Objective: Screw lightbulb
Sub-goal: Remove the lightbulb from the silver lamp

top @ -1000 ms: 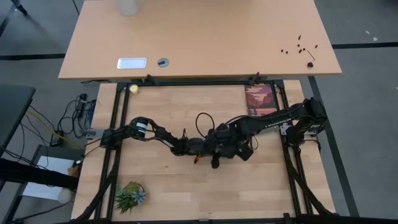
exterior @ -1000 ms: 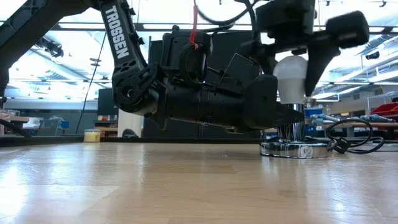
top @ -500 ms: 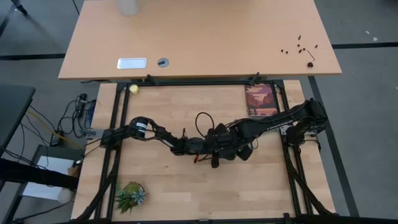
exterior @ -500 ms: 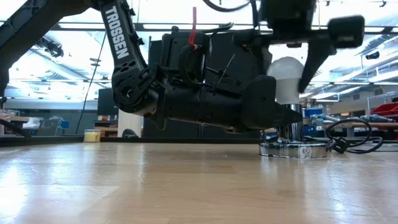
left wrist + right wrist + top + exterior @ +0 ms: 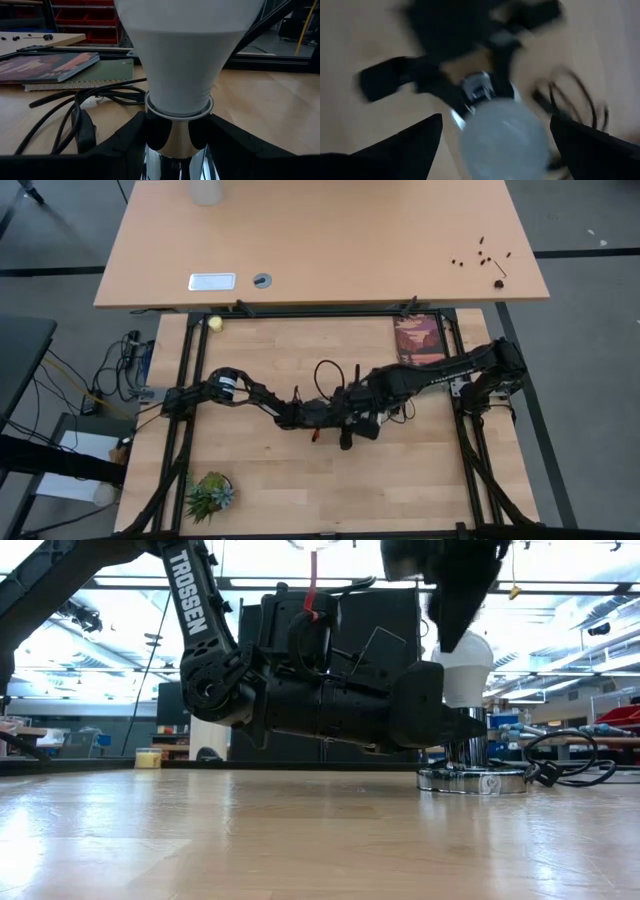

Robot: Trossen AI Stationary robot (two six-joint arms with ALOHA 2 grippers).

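The jaws of the right gripper [image 5: 490, 145] stand wide apart, one finger on each side of the white rounded lightbulb with a silvery screw base [image 5: 462, 668], and neither is seen to touch the glass; nothing is held. The jaws of the left gripper [image 5: 177, 142] sit partly closed against the polished metal socket stem [image 5: 176, 152] just beneath the bulb's collar. This hold appears intended to keep the socket from turning while the bulb is rotated from above.

The lightbulb stands upright in the stem, which rises from a round silvery socket disc [image 5: 472, 780] resting on the light wooden desk [image 5: 300, 840]. A black cord [image 5: 75, 107] loops away from the disc, slack enough not to pull on it. A spiral-bound notebook with a green cover [image 5: 50, 65] lies further off, clear of the work.

Limits of observation:
- In the high view both arms cover the bulb and socket entirely.
- How far the thread is engaged cannot be determined; the stem hides it.
- The right wrist view is smeared, so finger clearance is a judgement only.
- The low view cuts off the right gripper above the bulb.
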